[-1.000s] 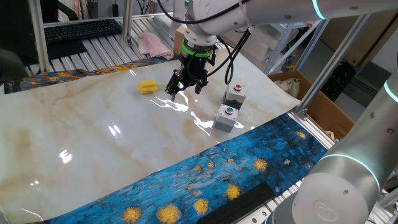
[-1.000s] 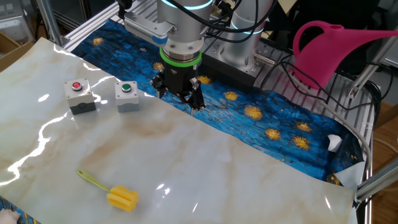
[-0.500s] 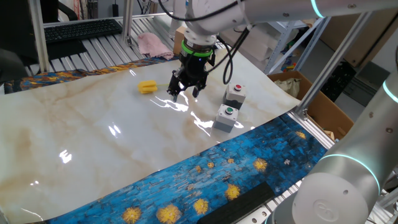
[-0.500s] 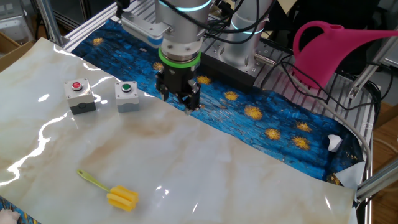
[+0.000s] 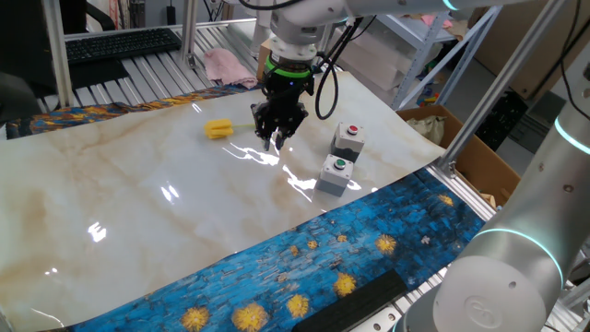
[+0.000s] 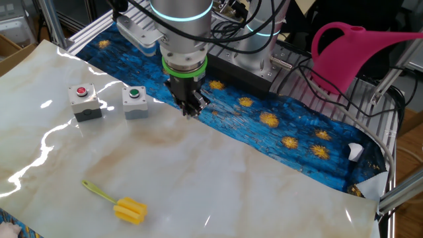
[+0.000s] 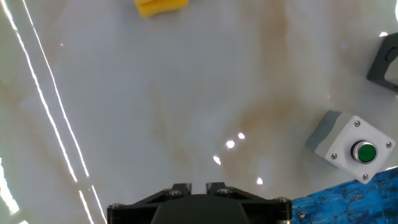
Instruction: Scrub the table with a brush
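The yellow brush lies flat on the marble table, untouched, blocky head down on the slab w/ its thin handle pointing toward the button boxes. In one fixed view it sits at the far side of the slab, just left of the gripper. In the hand view only its head is seen, at the top edge.

The gripper hangs above the slab, empty, fingers drawn close together w/ hardly any gap; nothing is held. It is well apart from the brush in the other fixed view.

Risks, as judged:
- Fingers this narrow cannot straddle the brush; if not opened before descent, the head or handle would be struck and pushed away across the glossy slab.
- The handle is thin and lies flat, so a pinch there may slip or twist; the head looks the safer grasp.
- The green-button box and red-button box stand near on the right; a wide swing could knock them.
- Glare on the slab may mask the surface height, so too deep a descent could jam the fingertips.
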Available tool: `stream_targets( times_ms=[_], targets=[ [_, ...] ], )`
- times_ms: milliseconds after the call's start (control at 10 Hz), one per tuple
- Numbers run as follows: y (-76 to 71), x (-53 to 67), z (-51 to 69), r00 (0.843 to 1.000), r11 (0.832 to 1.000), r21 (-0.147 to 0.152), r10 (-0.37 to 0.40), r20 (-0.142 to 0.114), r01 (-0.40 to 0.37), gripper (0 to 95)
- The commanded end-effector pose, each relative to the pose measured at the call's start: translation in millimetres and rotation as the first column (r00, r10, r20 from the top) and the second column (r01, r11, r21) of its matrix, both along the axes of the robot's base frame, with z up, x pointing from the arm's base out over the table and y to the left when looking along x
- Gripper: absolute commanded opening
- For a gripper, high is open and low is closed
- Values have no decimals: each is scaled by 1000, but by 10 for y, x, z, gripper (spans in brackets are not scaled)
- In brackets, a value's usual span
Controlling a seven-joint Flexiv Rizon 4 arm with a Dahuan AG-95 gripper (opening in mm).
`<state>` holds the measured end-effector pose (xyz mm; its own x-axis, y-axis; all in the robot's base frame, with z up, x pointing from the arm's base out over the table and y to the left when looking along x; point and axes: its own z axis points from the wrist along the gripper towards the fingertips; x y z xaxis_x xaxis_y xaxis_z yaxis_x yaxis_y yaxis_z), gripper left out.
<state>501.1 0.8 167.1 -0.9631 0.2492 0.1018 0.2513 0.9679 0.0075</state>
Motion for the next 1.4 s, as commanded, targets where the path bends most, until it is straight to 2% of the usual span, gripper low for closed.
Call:
stream_targets(
  times_ms=[100,500,600,800,900,1000,1200,1400],
  targets=[
    [3,17,-9,1000,1000,-1,-13,-5,13,0],
    [-58,176,-24,996,996,-6,-86,-31,85,0],
    [-98,238,-35,990,991,1,-134,-37,134,0],
    [-207,354,-81,966,967,32,-252,-50,254,0],
    [-245,403,-94,952,953,32,-300,-55,302,0],
    [-273,447,-106,940,941,24,-337,-57,339,0],
    [-306,529,-139,897,898,-7,-440,-51,440,0],
    [-337,604,-180,870,871,-19,-491,-46,491,0]
  ],
)
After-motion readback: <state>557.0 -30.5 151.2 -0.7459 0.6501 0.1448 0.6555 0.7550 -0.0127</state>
